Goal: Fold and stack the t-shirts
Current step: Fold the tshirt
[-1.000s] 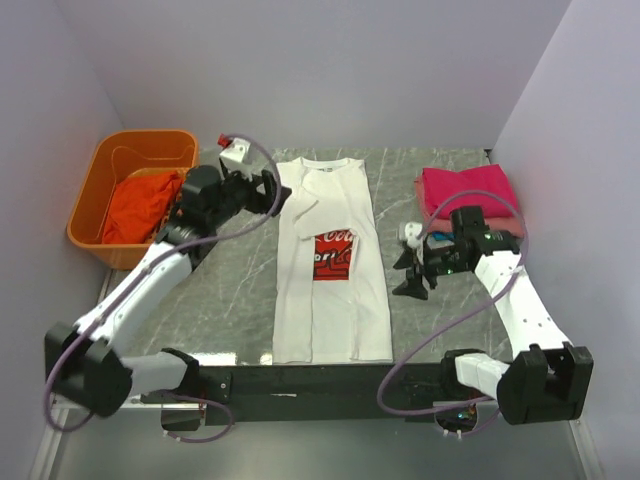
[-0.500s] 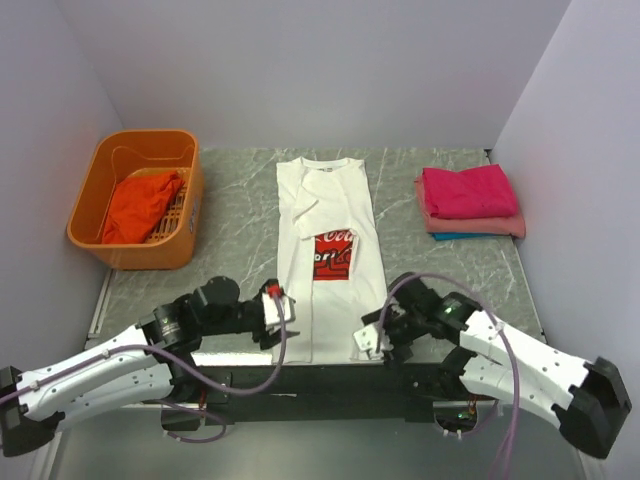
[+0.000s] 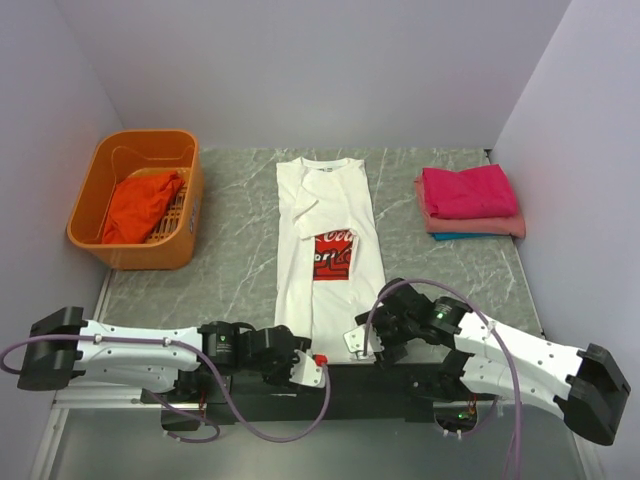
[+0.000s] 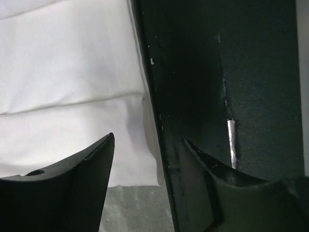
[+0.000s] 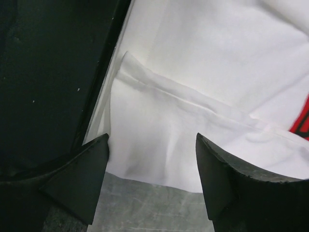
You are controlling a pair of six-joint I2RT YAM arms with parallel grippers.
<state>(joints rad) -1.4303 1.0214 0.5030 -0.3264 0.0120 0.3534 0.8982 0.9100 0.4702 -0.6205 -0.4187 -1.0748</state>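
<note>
A white t-shirt (image 3: 330, 290) with a red print (image 3: 333, 254) lies lengthwise in the middle of the table, its sides folded in to make a long strip. My left gripper (image 3: 292, 350) is low at the hem's near left corner. In the left wrist view the gripper (image 4: 148, 140) is open over the shirt's corner (image 4: 67, 82) and the black rail. My right gripper (image 3: 378, 345) is at the hem's near right corner. The right wrist view shows that gripper (image 5: 152, 140) open, with the shirt's hem corner (image 5: 159, 145) between its fingers but not pinched.
At the back right, a folded magenta shirt (image 3: 468, 190) tops a pink one (image 3: 478, 226) and a blue sliver (image 3: 455, 237). The orange basket (image 3: 185, 215) at the back left holds an orange-red shirt (image 3: 138, 208). A black rail (image 3: 330, 380) runs along the near table edge.
Both arms have swung, the left from the far half of the table and the right from beside the shirt's middle, down to the shirt's near hem corners. The left jaws have narrowed somewhat.
</note>
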